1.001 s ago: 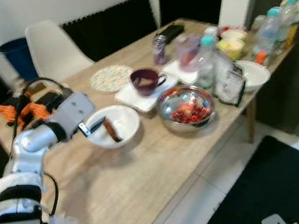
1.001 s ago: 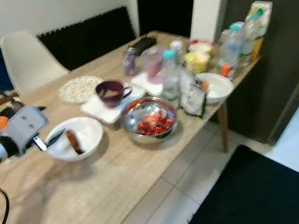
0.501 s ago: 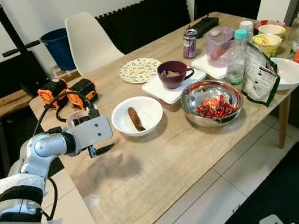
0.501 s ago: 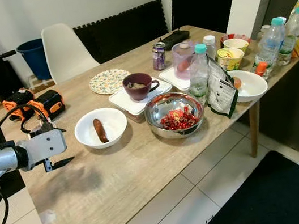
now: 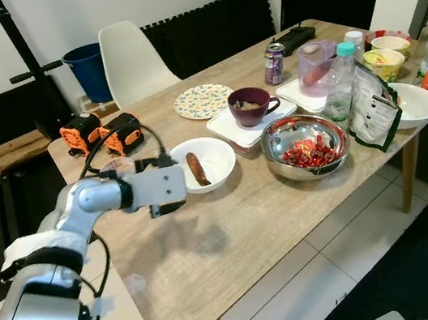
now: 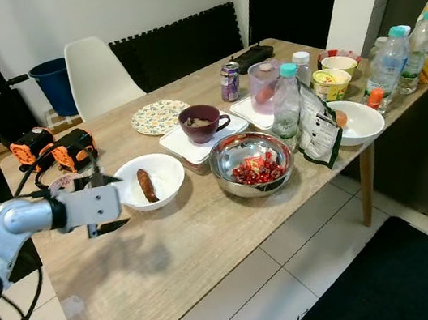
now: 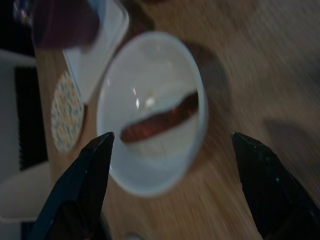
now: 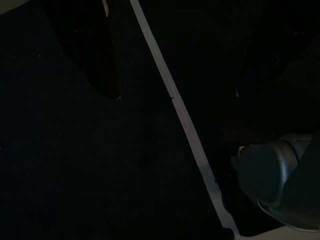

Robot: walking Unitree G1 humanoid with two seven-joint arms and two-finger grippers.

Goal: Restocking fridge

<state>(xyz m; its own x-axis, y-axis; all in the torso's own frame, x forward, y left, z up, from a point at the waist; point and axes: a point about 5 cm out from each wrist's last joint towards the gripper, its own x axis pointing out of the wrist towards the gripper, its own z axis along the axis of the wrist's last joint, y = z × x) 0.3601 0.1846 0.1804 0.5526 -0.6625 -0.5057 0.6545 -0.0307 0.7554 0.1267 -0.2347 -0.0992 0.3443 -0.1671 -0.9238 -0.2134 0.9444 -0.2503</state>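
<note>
Left arm extended forward; left gripper (image 7: 170, 150) fingers spread wide, aimed at white bowl (image 7: 150, 112) with sausage (image 7: 160, 117) at 12 o'clock.

Right gripper (image 8: 175, 95) hangs idle, fingers apart.

Both head views are bright and evenly lit, sharp across the long light wooden table (image 5: 289, 213), with a soft grey shadow of the silver left arm falling on the wood beneath it. The round steel bowl of red pieces (image 6: 251, 162) carries small glints. The left wrist view is dim and smeared by blur: the white round bowl holding a brown sausage (image 7: 150, 112) has soft edges and two pale glare spots. The right wrist view is almost black, crossed by one thin pale line.
</note>
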